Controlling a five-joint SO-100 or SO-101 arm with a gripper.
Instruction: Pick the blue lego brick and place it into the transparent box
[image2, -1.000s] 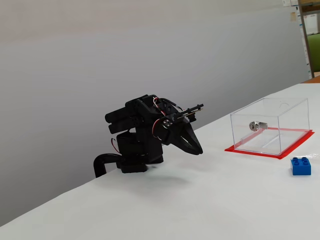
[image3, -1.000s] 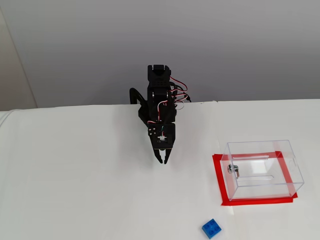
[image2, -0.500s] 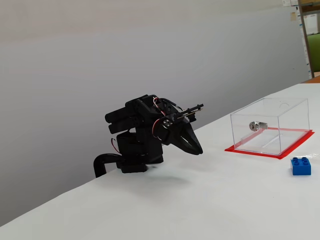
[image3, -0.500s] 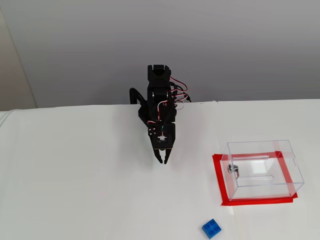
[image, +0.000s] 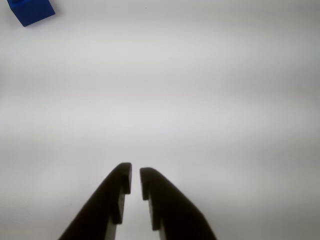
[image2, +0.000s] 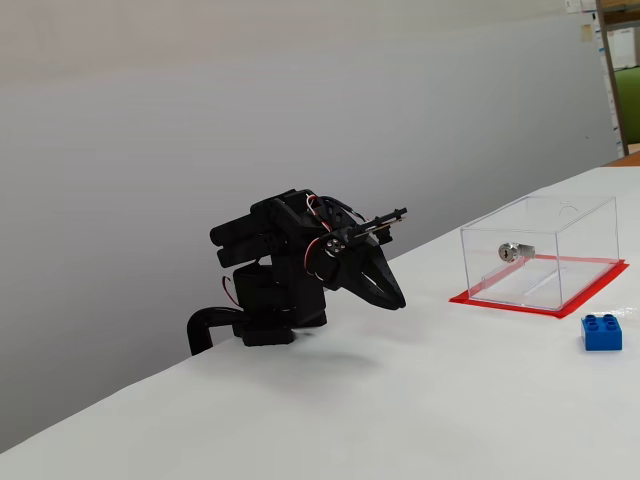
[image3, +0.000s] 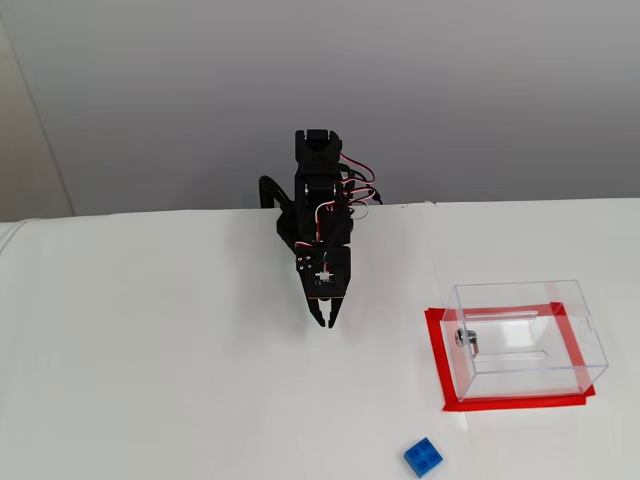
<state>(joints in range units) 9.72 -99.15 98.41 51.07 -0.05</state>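
The blue lego brick (image: 32, 10) shows at the top left corner of the wrist view, far from my fingertips. It lies on the white table in front of the transparent box in both fixed views (image2: 602, 332) (image3: 424, 458). The transparent box (image2: 560, 262) (image3: 530, 375) stands on its red base rim with a silver knob (image2: 515, 251) on one wall. My gripper (image: 135, 172) (image2: 398, 302) (image3: 326, 322) hangs just above the table close to the arm's base, pointing down, shut with only a thin slit between its fingers and nothing held.
The black arm (image3: 318, 200) is folded low at the table's back edge against a grey wall. White tabletop (image3: 150, 380) stretches between the gripper, the brick and the box. A shelf (image2: 622, 60) shows at the far right.
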